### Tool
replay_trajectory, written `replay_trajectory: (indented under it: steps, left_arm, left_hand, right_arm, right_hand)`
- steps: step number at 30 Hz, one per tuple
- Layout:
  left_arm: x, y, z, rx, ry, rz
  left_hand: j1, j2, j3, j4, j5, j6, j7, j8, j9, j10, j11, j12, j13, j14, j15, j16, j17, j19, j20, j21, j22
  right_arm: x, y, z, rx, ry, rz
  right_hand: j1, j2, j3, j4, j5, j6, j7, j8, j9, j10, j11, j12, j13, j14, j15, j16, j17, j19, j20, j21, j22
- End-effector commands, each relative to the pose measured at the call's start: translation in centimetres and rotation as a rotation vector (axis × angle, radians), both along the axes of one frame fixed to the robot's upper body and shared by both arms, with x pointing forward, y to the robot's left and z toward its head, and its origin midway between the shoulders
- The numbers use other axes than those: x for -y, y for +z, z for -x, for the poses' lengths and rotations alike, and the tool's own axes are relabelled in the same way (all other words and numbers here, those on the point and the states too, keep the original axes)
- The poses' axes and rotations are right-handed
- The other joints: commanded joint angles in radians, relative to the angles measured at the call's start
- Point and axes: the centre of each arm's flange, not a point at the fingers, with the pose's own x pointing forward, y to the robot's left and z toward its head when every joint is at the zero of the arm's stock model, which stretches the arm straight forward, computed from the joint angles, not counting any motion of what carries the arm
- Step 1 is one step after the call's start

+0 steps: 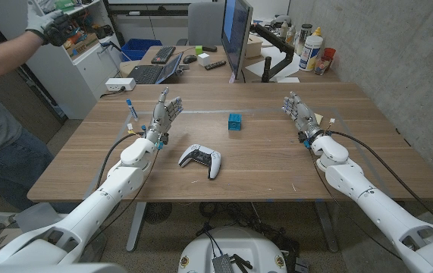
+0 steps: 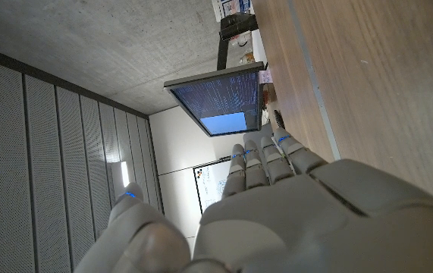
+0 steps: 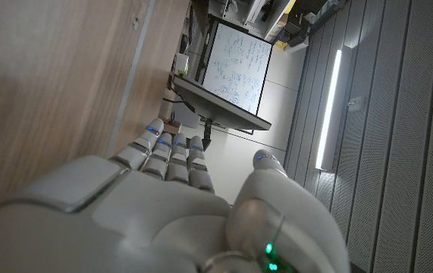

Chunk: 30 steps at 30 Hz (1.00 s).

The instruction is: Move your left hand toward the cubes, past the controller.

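Note:
A blue cube [image 1: 234, 121] stands in the middle of the wooden table [image 1: 261, 163], beyond a white game controller [image 1: 201, 159]. My left hand [image 1: 163, 115] is raised over the table's left part, fingers stretched out and apart, holding nothing; it is to the left of the controller and well left of the cube. Its palm [image 2: 299, 216] is seen in the left wrist view. My right hand [image 1: 299, 114] stands at the table's right, fingers straight, with nothing in it; its palm [image 3: 163, 205] fills the lower part of the right wrist view.
A person's gloved hand [image 1: 49, 26] and arm reach in at the far left. A pen-like item [image 1: 131, 114] lies near the left hand. A monitor [image 1: 235, 34], keyboard [image 1: 163, 54] and bottles [image 1: 311, 49] stand on the desk behind.

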Motion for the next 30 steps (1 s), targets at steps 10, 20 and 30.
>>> replay_trajectory:
  steps: [10,20,30]
  left_arm:
    - [0.16,-0.14,-0.36,-0.015,0.002,-0.009]
    - [0.3,0.26,-0.28,-0.013,0.008,-0.02]
    - [0.33,0.35,-0.07,0.006,0.03,-0.05]
  left_hand:
    - [0.004,-0.004,0.004,0.001,0.007,0.015,-0.001,0.008,0.003,0.013,-0.002,0.008,0.004,0.012,-0.002,0.005,0.003,0.008,-0.013,0.004,0.004]
    - [0.009,0.001,0.004,0.001,0.01,0.022,-0.003,0.011,0.003,0.017,-0.003,0.01,0.005,0.016,-0.001,0.006,0.003,0.009,-0.008,0.004,0.004]
    - [0.023,0.001,0.003,-0.007,0.014,0.024,-0.003,0.012,0.003,0.018,0.001,0.01,0.005,0.017,0.003,0.006,0.003,-0.006,0.009,-0.002,0.004]
  right_arm:
    - [0.21,-0.7,0.1,-0.021,-0.013,-0.007]
    - [0.48,-0.88,0.21,-0.02,-0.016,-0.01]
    - [0.36,-1.04,0.03,-0.025,-0.011,-0.005]
  right_hand:
    - [0.014,0.004,0.007,-0.008,0.006,0.016,0.005,0.005,0.004,0.022,0.0,0.005,0.006,0.013,0.0,0.003,0.002,0.011,-0.026,0.002,0.004]
    - [0.015,0.005,0.006,-0.009,0.007,0.021,0.004,0.006,0.004,0.027,-0.003,0.006,0.006,0.014,0.002,0.003,0.002,0.012,-0.023,0.0,0.004]
    - [0.015,0.007,0.004,-0.01,0.007,0.026,0.001,0.006,0.005,0.032,-0.004,0.007,0.006,0.015,0.004,0.002,0.002,0.01,-0.02,-0.003,0.004]
